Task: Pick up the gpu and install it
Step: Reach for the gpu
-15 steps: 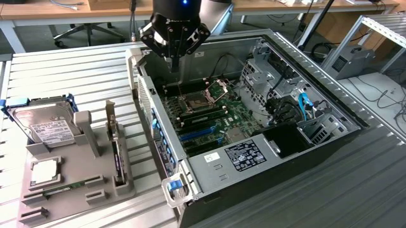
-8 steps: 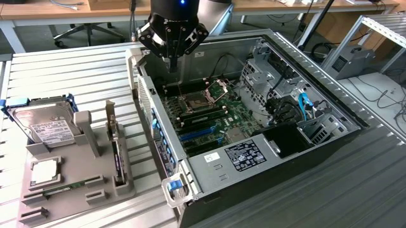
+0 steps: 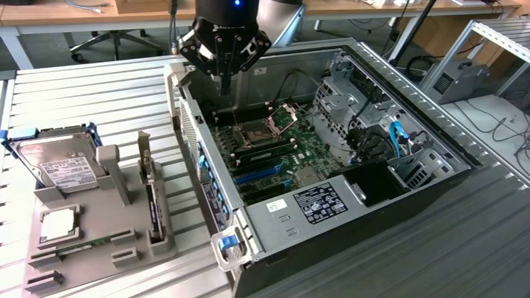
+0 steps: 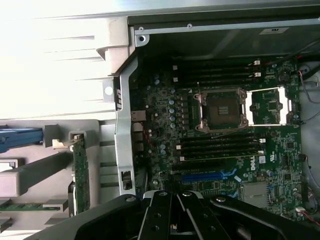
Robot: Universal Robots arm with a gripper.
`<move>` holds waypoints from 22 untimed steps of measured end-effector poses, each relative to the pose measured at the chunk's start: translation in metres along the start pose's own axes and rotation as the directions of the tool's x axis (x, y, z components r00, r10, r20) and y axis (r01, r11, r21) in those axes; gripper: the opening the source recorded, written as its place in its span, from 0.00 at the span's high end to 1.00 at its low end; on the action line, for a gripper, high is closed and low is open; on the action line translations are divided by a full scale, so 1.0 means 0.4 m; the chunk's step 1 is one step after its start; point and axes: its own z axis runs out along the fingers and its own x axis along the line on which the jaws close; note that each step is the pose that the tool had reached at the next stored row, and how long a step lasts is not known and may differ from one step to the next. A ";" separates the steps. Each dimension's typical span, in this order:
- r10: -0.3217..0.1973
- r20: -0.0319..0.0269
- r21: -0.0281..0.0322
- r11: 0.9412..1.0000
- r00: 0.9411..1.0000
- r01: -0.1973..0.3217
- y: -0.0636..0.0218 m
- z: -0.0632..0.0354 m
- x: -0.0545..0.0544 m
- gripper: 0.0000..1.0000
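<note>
1. Gpu (image 3: 152, 202), holder and case all sat on the slatted metal table (image 3: 83, 87), the widest thing we saw.
2. We found the open computer case (image 3: 414, 99) lying on its side, its interior facing up; it stood at the exterior view's right of the holder, just beside it.
3. Inside the case the green motherboard (image 3: 311, 152) covered the floor; its CPU socket (image 3: 251, 133) had its frame raised, and blue slots (image 3: 257, 175) ran across the board nearer the power supply (image 3: 319, 205).
4. We saw the grey holder (image 3: 99, 211) carrying the loose parts in separate slots.
5. The gripper (image 3: 225, 87) hung above the rear part of the case, over the motherboard; its jaws were pressed together and pinched nothing; it was well apart from the gpu.
6. The silver labelled hard drive (image 3: 58, 164) stood tilted at the far end of the holder.
7. The gpu stood on edge in the holder's slot nearest the case, untouched; in the wrist view we saw its greenish side (image 4: 81, 172) and a pale bracket at one end.
8. A pale square chip (image 3: 58, 225) lay flat in the holder, with a narrow green memory stick (image 3: 81, 247) just beside it.
</note>
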 end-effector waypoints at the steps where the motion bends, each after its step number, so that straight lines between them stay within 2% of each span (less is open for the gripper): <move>1: 0.000 0.000 0.000 1.000 1.000 0.000 0.000 0.000 0.001 0.89; 22: 0.000 0.000 0.000 1.000 1.000 0.000 -0.001 0.000 0.019 0.89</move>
